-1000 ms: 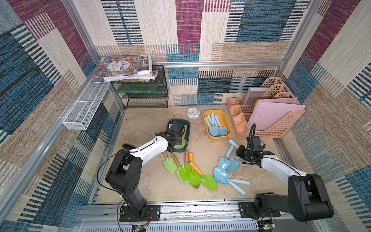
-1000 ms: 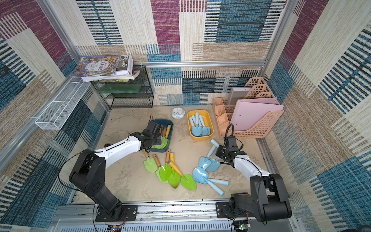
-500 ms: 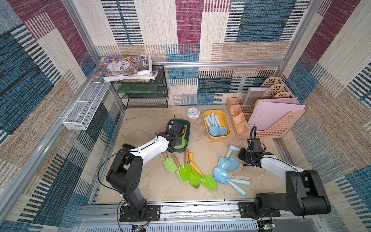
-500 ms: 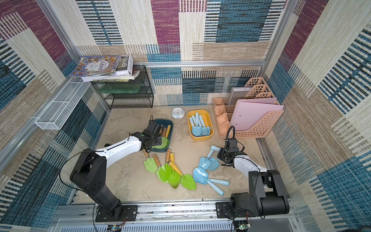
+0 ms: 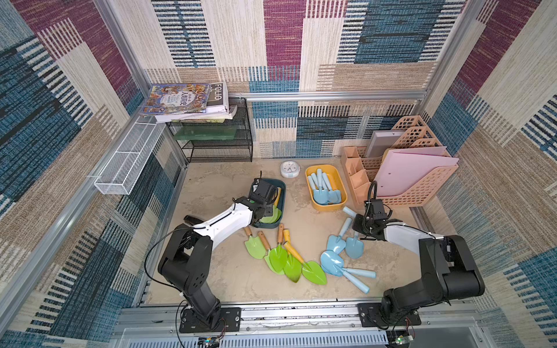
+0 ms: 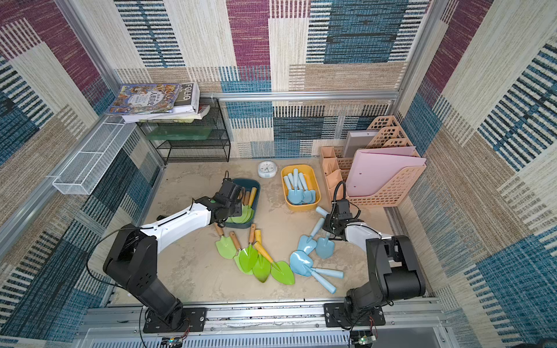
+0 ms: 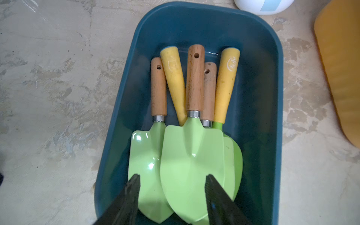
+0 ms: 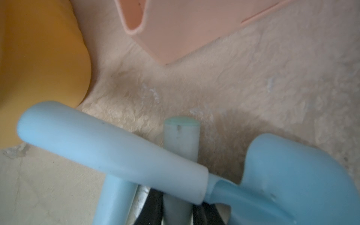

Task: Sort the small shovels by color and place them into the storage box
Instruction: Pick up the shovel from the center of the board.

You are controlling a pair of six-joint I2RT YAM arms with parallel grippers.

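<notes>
A book [image 5: 219,94] spine reads FOLIO. My left end effector [image 7: 172,176] hangs released over green shovels [image 7: 192,155] lying in the teal box [image 7: 272,97]. My right end effector [image 8: 179,206], low over the bench [image 8: 253,97], straddles a blue shovel handle [image 8: 181,140]; I cannot tell whether it grips.

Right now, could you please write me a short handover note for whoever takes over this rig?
Left gripper: open, empty, above the dark blue box.
Right gripper: shut on a blue shovel by its handle, low at the table.
Done: five green shovels in the dark blue box; several sorted blue shovels in the yellow box.
Left: roughly five loose green shovels and five loose blue shovels on the table, the gripped one included.
</notes>
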